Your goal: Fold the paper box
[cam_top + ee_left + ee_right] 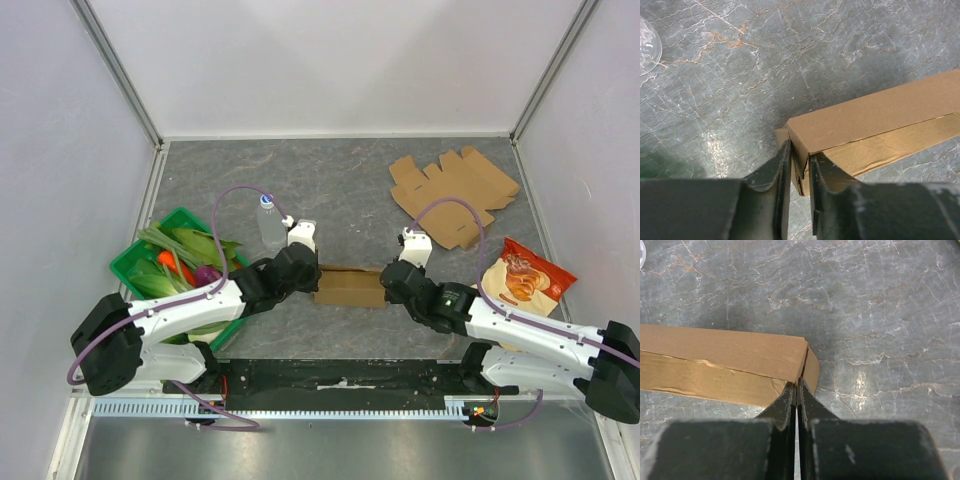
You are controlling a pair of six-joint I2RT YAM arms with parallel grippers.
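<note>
A brown paper box, partly folded into a long flat shape, lies on the grey table between the two arms. My left gripper is slightly open around the box's left end flap; the box body runs off to the right. My right gripper is shut on the box's right end flap, its fingers pressed almost together; the box body runs off to the left. A second, unfolded flat cardboard blank lies at the back right.
A green basket with vegetables stands at the left. A clear plastic bottle stands behind the left gripper, its edge in the left wrist view. A snack bag lies at the right. Grey walls enclose the table.
</note>
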